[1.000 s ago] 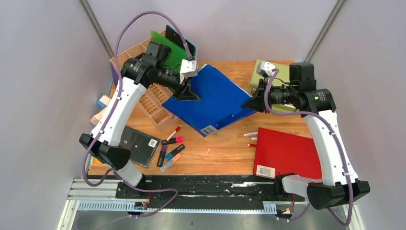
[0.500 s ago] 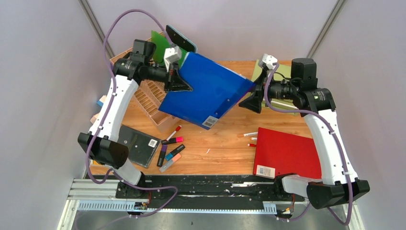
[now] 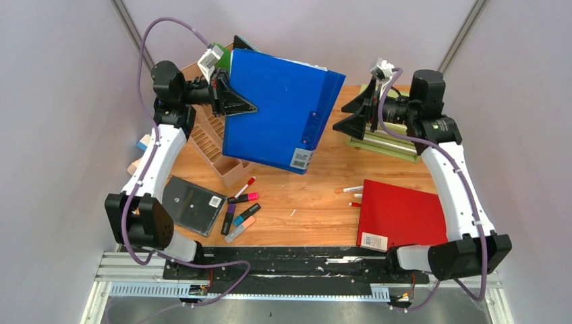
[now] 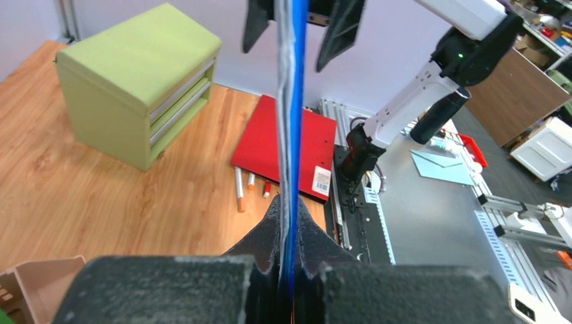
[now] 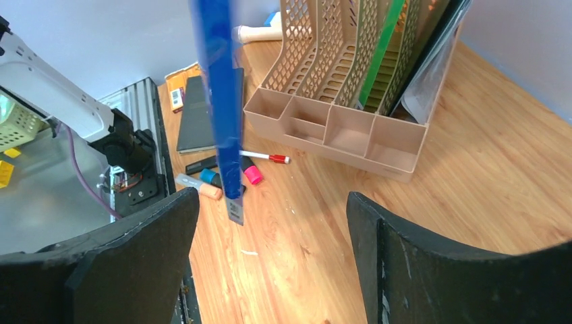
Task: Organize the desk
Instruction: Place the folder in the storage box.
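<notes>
The desk (image 3: 317, 202) lies directly ahead of the 2 arm bases and fills the middle of the overhead view. Its long axis runs left to right, and its black rail (image 3: 290, 260) is turned toward the arms along the near edge. The wood grain is seen to follow that same long direction.

Above the far middle part of the desk, a blue folder (image 3: 276, 111) is held clear of the surface. It is stood on edge, with its broad face tilted up toward the overhead camera and a white label at its lower right corner. The folder's left edge is pinched by the left gripper (image 3: 236, 104); in the left wrist view the 2 fingers are pressed flat against the sheet, which is seen edge-on as a thin upright line.

The right gripper (image 3: 351, 121) is placed just beside the folder's right edge with its fingers spread wide. Nothing is gripped by it, and the folder's edge is seen ahead of the gap, apart from both fingers.

A beige file rack (image 3: 216, 145) is set at the far left, partly under the folder, with a green folder (image 5: 381, 61) slotted in it. A green drawer cabinet (image 4: 135, 81) is placed at the far right. A red folder (image 3: 405, 212) lies flat at the near right, with 3 pens (image 3: 352, 190) just beside it. Several markers (image 3: 239, 209) and a dark flat book (image 3: 192, 206) are found at the near left.
</notes>
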Controlling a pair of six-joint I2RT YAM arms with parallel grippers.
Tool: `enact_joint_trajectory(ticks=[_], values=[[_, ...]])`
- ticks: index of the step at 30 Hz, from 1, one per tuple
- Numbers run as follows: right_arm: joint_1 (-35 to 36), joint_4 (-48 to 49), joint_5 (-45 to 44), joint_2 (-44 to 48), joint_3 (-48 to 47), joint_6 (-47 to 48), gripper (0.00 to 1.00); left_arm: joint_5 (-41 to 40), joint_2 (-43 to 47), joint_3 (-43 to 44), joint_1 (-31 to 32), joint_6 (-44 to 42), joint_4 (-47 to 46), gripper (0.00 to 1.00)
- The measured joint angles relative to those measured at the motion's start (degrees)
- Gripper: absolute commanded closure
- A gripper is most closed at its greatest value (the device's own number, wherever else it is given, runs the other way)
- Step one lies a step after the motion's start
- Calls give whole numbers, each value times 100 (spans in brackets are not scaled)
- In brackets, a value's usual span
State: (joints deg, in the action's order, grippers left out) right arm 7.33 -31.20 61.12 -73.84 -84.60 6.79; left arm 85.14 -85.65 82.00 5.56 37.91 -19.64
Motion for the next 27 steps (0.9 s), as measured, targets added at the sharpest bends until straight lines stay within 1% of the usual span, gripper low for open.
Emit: enact_joint_trajectory(ticks=[3, 5, 12, 16, 18, 19, 20, 23, 25, 26, 27], values=[[57, 433, 186, -284, 35, -286, 19, 59, 87, -90, 7, 448, -551, 100], [105, 640, 282, -435, 35, -433, 19, 74, 129, -142, 7, 599, -728, 100], [479, 1045, 612, -667, -44, -813, 19, 66, 166, -225, 7, 815, -901, 100], [656, 1165, 706, -796, -295, -931, 23, 39, 166, -251, 11, 826, -896, 100], [728, 1209, 737, -861, -444, -984, 31, 13, 166, -273, 37, 822, -894, 100], [756, 1222, 750, -896, -511, -1010, 39, 4, 166, -280, 44, 807, -883, 100], [785, 1226, 763, -927, -577, -1027, 48, -11, 166, -282, 52, 785, -839, 100], [898, 1261, 802, -1047, -774, -1104, 71, -57, 166, -282, 114, 566, -570, 100], [977, 1281, 791, -1115, -855, -1152, 93, -105, 166, -282, 129, 332, -260, 99], [994, 1287, 796, -1147, -892, -1178, 100, -151, 166, -262, 114, 170, -15, 97], [1012, 1281, 791, -1193, -927, -1237, 100, -190, 166, -223, 98, -44, 267, 92]])
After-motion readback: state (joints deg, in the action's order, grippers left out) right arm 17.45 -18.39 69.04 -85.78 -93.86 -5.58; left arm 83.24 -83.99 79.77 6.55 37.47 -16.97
